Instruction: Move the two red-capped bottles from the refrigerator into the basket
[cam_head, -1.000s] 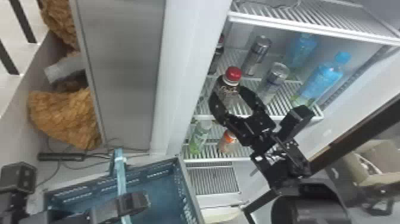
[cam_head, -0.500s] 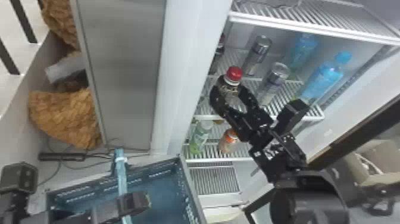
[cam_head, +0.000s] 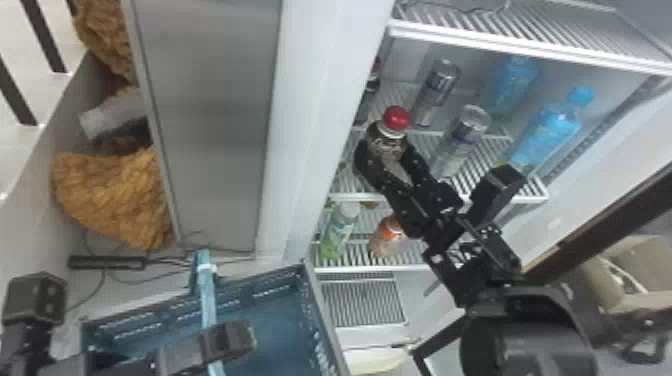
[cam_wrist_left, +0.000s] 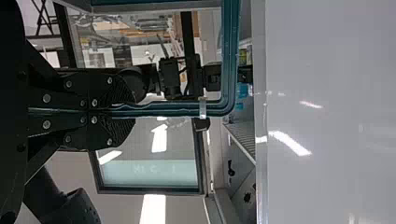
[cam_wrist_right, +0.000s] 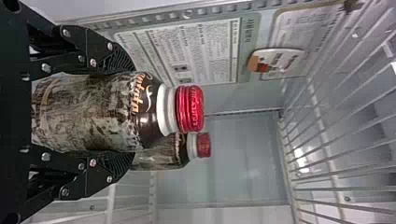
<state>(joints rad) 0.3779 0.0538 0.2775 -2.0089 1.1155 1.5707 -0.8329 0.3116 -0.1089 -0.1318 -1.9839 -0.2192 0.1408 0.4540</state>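
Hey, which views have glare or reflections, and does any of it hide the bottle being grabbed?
Left wrist view: hard white streaks on the smooth white panel. Right wrist view: small highlights on the held bottle's red cap, a bright patch by the shelf wires; neither hides the bottle. Head view: soft sheen on the grey panel.

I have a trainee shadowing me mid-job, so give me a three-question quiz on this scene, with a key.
1. True or false: the left gripper is closed on the handle of the basket.
2. What is between the fingers of the right gripper?
a) a silver can
b) a blue-capped bottle
c) a red-capped bottle
3. Fill in the blank: the other red-capped bottle is inside the ____.

Key: 1 true; 2 c; 3 refrigerator.
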